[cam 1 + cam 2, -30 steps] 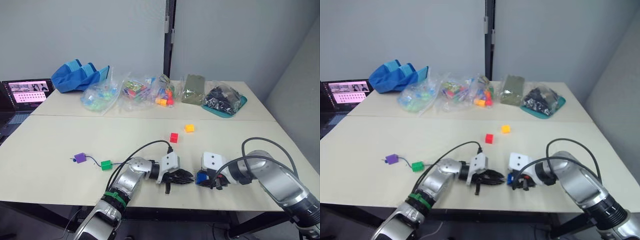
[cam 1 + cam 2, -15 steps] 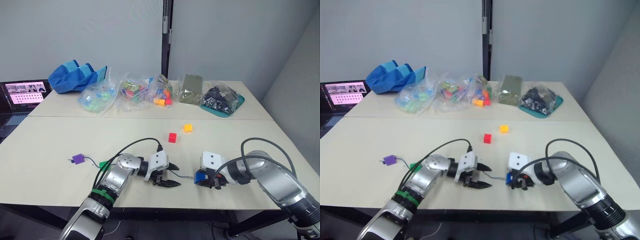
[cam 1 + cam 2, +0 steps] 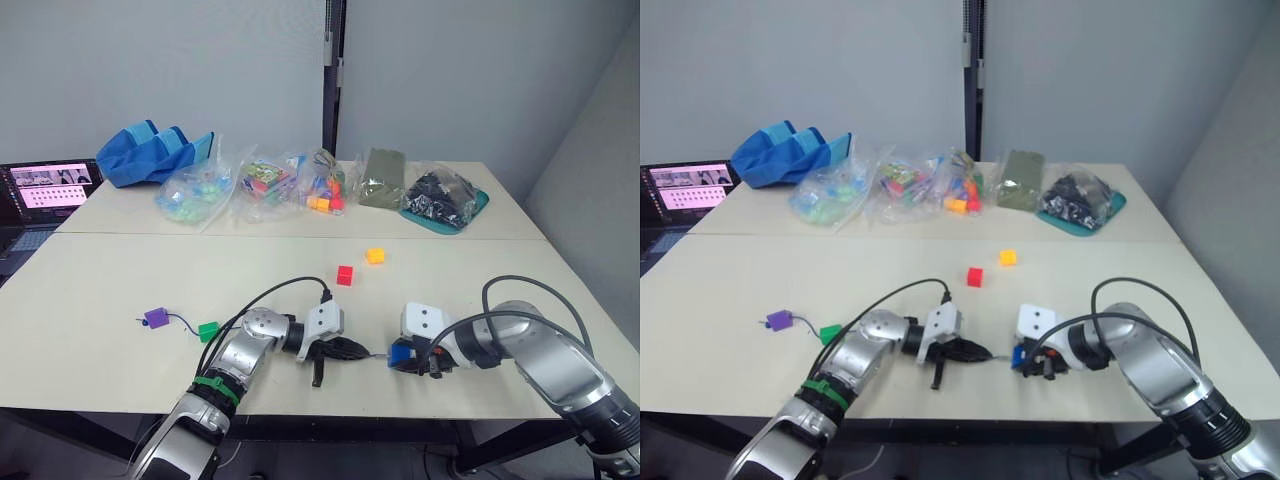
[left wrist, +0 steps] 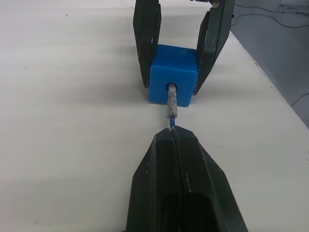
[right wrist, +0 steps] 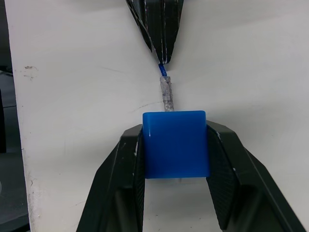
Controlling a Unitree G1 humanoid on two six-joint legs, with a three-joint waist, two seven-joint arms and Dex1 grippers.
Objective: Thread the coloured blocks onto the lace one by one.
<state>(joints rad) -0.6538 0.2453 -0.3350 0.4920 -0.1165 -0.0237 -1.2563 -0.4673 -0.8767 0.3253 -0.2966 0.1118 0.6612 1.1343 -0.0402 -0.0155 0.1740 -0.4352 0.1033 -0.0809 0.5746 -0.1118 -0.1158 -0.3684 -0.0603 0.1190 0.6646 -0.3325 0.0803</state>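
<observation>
My right gripper (image 5: 175,129) is shut on a blue cube (image 5: 175,142) near the table's front edge, seen also as the blue cube (image 3: 401,353). My left gripper (image 4: 175,133) is shut on the lace just behind its pale stiff tip (image 4: 170,102), and the tip sits in the cube's hole. The dark-blue lace (image 3: 186,320) runs back to the left and carries a green cube (image 3: 209,330) and a purple piece (image 3: 156,317). A red cube (image 3: 345,275) and an orange-yellow cube (image 3: 376,255) lie loose farther back on the table.
Clear bags of mixed toys (image 3: 265,185) line the table's back, with a blue cloth bag (image 3: 150,150) on the left and a teal tray (image 3: 445,205) of black parts on the right. A laptop (image 3: 50,185) stands at the far left.
Half a second ago my left gripper stood farther left of the blue cube with its fingers spread. It now sits nearer the cube, shut on the lace. The right gripper has not moved.
</observation>
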